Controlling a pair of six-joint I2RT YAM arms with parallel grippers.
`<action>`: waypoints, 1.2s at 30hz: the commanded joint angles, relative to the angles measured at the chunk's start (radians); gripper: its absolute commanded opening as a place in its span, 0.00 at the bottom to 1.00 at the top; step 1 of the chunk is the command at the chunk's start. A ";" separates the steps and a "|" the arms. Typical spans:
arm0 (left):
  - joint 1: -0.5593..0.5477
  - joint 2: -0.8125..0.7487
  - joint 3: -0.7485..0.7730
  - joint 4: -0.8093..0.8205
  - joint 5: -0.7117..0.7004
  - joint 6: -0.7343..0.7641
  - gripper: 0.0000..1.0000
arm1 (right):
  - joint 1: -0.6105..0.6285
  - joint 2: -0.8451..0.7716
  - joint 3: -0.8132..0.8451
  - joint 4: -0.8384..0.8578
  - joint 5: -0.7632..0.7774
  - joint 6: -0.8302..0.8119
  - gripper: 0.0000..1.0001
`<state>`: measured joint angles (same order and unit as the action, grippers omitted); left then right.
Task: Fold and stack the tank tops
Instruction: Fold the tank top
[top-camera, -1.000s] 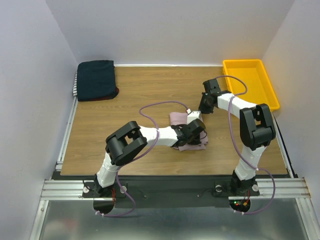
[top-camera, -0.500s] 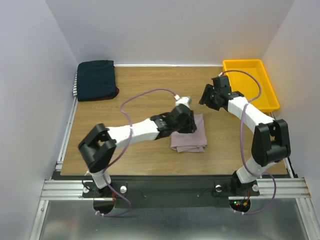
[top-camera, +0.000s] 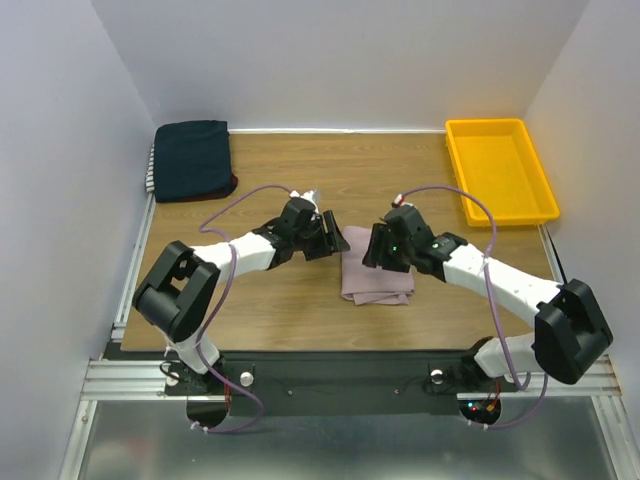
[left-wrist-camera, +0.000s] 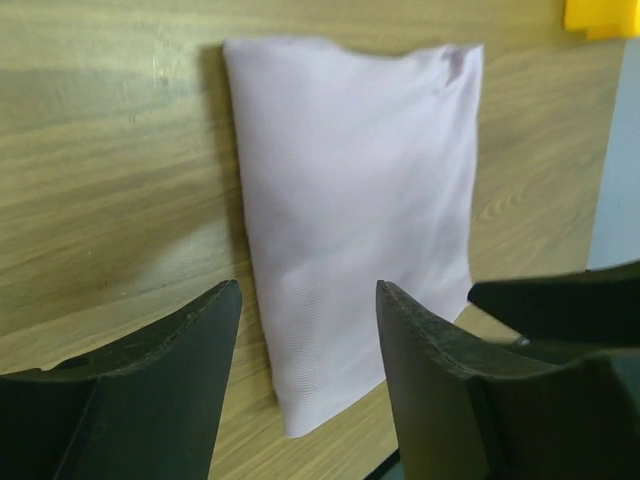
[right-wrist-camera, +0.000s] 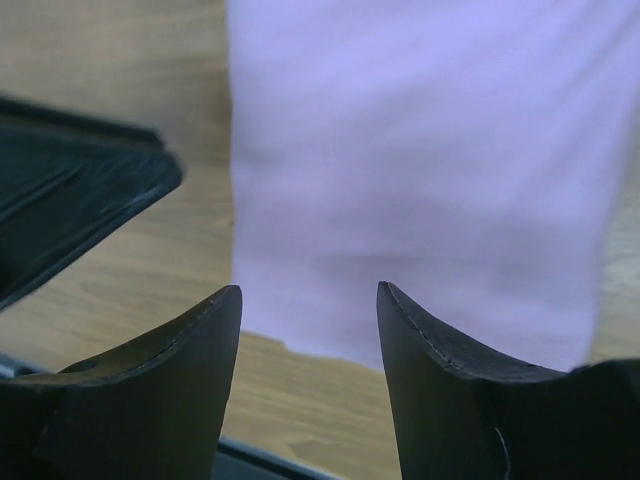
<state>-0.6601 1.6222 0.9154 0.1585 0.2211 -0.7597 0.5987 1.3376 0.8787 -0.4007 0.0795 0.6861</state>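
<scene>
A pale dusty-pink tank top (top-camera: 377, 272) lies folded flat on the wooden table near the middle; it also shows in the left wrist view (left-wrist-camera: 360, 200) and the right wrist view (right-wrist-camera: 420, 160). A folded stack with a dark navy top (top-camera: 191, 158) uppermost sits at the back left, with striped and red edges showing. My left gripper (top-camera: 333, 238) is open and empty at the pink top's left edge. My right gripper (top-camera: 378, 247) is open and empty over its back right part.
A yellow plastic tray (top-camera: 500, 170) stands at the back right, and a corner of it shows in the left wrist view (left-wrist-camera: 600, 15). White walls close in the table on three sides. A metal rail runs along the near edge.
My left gripper has drawn back left off the pink top. My right gripper has swung from near the tray down to the pink top. The top lies folded and let go.
</scene>
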 joint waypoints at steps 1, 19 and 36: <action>0.022 0.040 -0.052 0.147 0.150 -0.021 0.69 | 0.099 -0.003 -0.020 0.059 0.074 0.081 0.62; 0.002 0.241 -0.072 0.202 0.161 -0.044 0.79 | 0.147 -0.011 -0.225 0.131 0.091 0.135 0.18; -0.091 0.295 0.120 -0.108 -0.168 0.034 0.00 | 0.147 -0.057 -0.210 0.140 0.069 0.118 0.54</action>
<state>-0.7403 1.8835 0.9802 0.2905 0.2066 -0.8104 0.7456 1.3369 0.6544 -0.2840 0.1463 0.8150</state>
